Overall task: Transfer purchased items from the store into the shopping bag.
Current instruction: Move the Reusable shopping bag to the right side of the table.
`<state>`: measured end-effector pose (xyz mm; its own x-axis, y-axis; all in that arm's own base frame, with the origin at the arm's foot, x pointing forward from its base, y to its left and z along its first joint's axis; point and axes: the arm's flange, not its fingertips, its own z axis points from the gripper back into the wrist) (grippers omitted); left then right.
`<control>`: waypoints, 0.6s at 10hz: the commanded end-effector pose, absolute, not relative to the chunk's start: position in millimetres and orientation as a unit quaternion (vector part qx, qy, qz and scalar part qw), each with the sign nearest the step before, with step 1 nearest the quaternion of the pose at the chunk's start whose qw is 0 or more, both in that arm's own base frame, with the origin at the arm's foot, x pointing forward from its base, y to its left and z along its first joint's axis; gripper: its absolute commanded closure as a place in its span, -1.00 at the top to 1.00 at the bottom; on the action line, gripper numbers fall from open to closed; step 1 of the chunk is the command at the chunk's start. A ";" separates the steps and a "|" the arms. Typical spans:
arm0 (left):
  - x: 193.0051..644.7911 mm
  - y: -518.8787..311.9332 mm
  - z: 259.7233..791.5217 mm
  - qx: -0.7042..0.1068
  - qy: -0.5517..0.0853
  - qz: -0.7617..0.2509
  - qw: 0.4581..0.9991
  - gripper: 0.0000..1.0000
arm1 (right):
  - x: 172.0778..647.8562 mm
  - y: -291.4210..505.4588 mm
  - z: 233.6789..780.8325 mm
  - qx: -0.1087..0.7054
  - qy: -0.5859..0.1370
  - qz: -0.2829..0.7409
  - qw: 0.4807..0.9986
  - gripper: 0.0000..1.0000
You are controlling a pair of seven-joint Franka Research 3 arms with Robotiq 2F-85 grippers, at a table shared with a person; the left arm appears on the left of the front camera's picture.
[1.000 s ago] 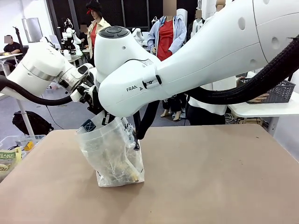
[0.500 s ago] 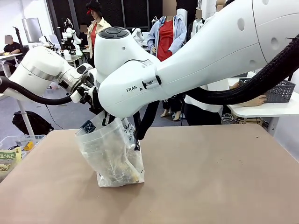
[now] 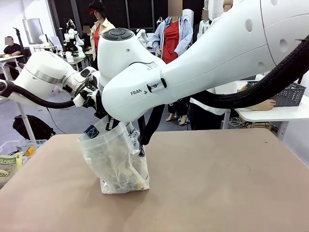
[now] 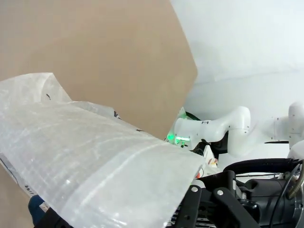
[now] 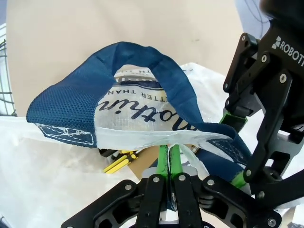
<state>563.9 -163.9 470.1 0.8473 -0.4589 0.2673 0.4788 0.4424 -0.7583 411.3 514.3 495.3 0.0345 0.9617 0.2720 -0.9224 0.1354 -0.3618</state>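
Note:
The shopping bag (image 3: 116,164), translucent white and crinkly, stands on the brown table with tan and yellowish purchased items (image 3: 128,178) at its bottom. In the right wrist view my right gripper (image 5: 168,159) is shut on the bag's white rim, just below the navy strap handle (image 5: 71,102). A yellow piece (image 5: 118,164) shows inside the mouth. My left gripper (image 5: 235,147) stands at the bag's other side, its fingers apart with the strap end running between them. From the front, the left gripper (image 3: 99,108) sits at the bag's top. A dark grey basket (image 3: 289,94) stands on a white side table.
My right arm's big white elbow (image 3: 145,82) crosses in front of the bag's top and hides that gripper from the front. A person's hand (image 3: 264,104) rests by the basket. A clear bin (image 3: 19,145) with packets stands at the table's left. Brown tabletop (image 3: 217,183) spreads right of the bag.
The left arm has edged slightly to the right. The bag and the right arm hold still.

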 end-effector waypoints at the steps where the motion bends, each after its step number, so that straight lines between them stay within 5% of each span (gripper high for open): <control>1: 565.2 -177.0 478.1 -0.500 -0.001 -0.284 0.818 0.22 | 413.0 527.4 490.0 -0.017 -0.235 0.669 0.705 -1.00; 6: 568.5 -167.1 478.4 -0.529 -0.002 -0.274 0.803 0.22 | 416.1 527.6 489.4 -0.019 -0.232 0.665 0.709 -1.00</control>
<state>567.9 -161.9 468.7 0.8645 -0.4290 0.2620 0.4342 0.3745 -0.8193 411.6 516.2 494.8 0.0329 0.9609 0.2750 -0.9232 0.1346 -0.3599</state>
